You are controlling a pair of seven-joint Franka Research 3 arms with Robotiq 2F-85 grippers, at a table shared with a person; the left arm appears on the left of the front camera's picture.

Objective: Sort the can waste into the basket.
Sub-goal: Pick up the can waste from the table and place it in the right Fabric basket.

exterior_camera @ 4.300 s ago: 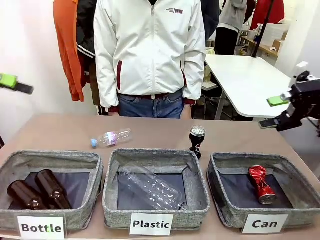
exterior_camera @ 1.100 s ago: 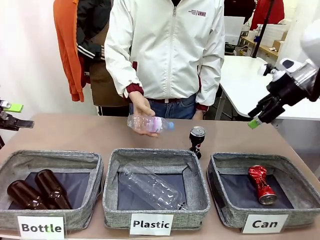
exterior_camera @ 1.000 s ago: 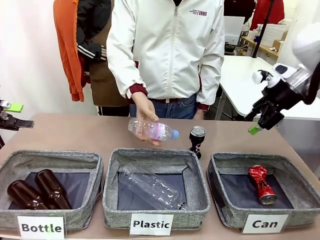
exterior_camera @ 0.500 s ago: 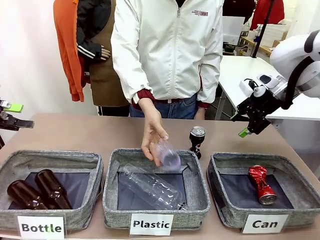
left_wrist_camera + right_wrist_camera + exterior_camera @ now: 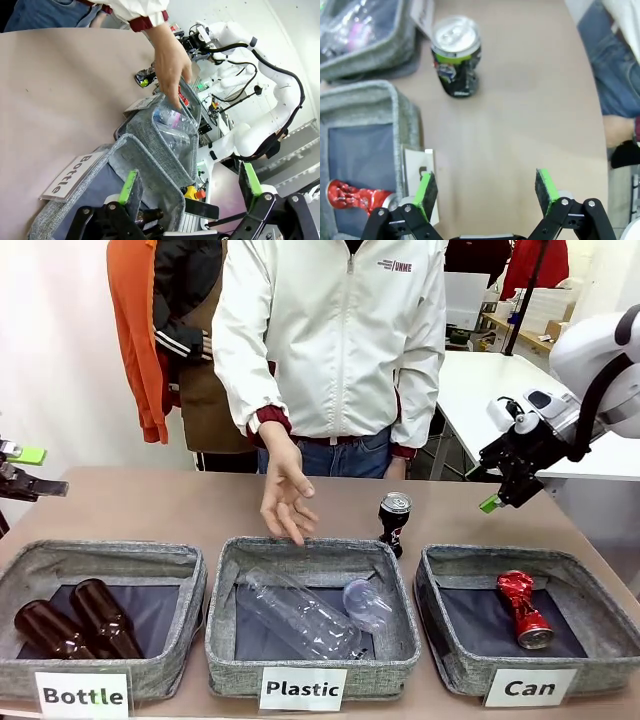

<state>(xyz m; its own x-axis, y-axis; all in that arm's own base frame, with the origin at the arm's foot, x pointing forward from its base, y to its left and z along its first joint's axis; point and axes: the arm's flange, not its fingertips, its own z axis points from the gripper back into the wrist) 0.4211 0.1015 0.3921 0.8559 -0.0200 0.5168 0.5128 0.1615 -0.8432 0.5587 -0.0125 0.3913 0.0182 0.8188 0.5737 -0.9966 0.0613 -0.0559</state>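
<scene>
Right pincer (image 5: pixel 485 182) hovers wide open, empty; dark can (image 5: pixel 456 55) stands upright ahead of it on the desk (image 5: pixel 520 100). Best centre the jaws around its body, squeeze gently; basket (image 5: pixel 404 116) waits alongside.

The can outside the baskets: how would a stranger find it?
Find the Can basket at the table's right. Behind the gap between it and the Plastic basket stands a dark can, upright, silver-topped; the red can lies crushed inside a basket.

Grey fabric baskets, 3: Bottle basket (image 5: pixel 100 552), Plastic basket (image 5: pixel 312 548), Can basket (image 5: pixel 500 556). Drink cans, 2: crushed red can (image 5: pixel 524 608), dark upright can (image 5: pixel 393 521). Brown glass bottles (image 5: pixel 103 618), 2; clear plastic bottles (image 5: pixel 295 610), 2.
</scene>
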